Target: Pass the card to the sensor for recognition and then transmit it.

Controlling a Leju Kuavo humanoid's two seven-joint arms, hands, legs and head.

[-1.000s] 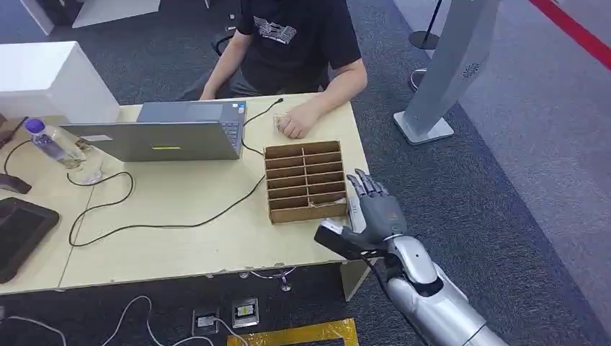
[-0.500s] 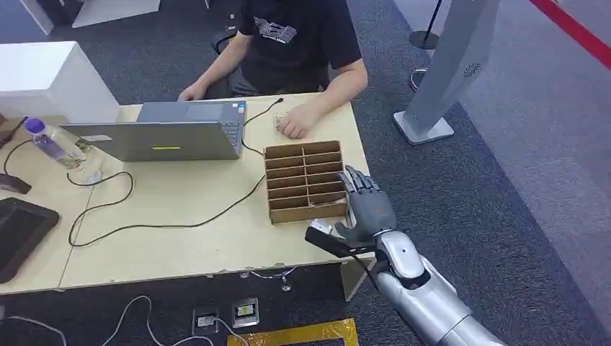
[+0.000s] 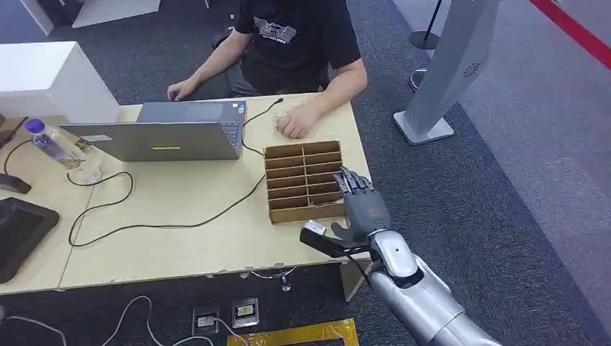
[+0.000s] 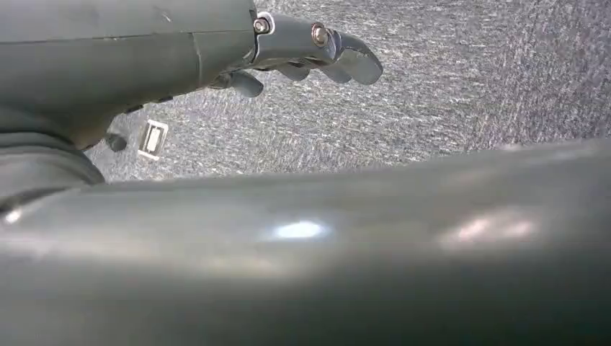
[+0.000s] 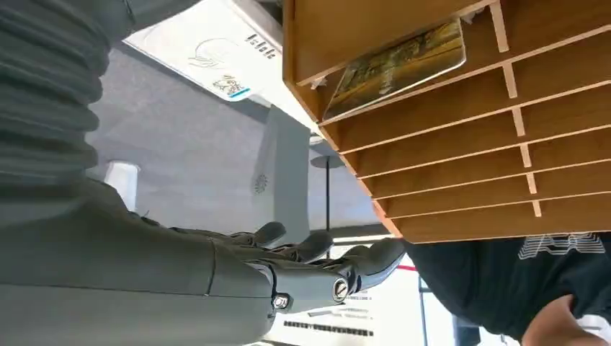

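A wooden box of slots (image 3: pixel 302 180) stands on the table's right end. In the right wrist view a printed card (image 5: pixel 396 68) lies in an end slot of the box (image 5: pixel 468 144). My right hand (image 3: pixel 360 205) hovers at the box's right side over the table edge, fingers spread and holding nothing; its fingers (image 5: pixel 324 277) are apart from the card. A white flat device with a printed symbol (image 5: pixel 209 47) lies beside the box. My left hand (image 4: pixel 310 50) hangs over grey carpet with nothing in it.
A person sits behind the table, one hand (image 3: pixel 295 124) resting just beyond the box. A laptop (image 3: pixel 173 133), a water bottle (image 3: pixel 50 143), a black cable (image 3: pixel 166 220) and a black device (image 3: pixel 18 231) lie to the left. A white stand (image 3: pixel 439 72) rises from the floor on the right.
My right hand has moved left and closer to the box's side, staying open. The person's other hand has slid left.
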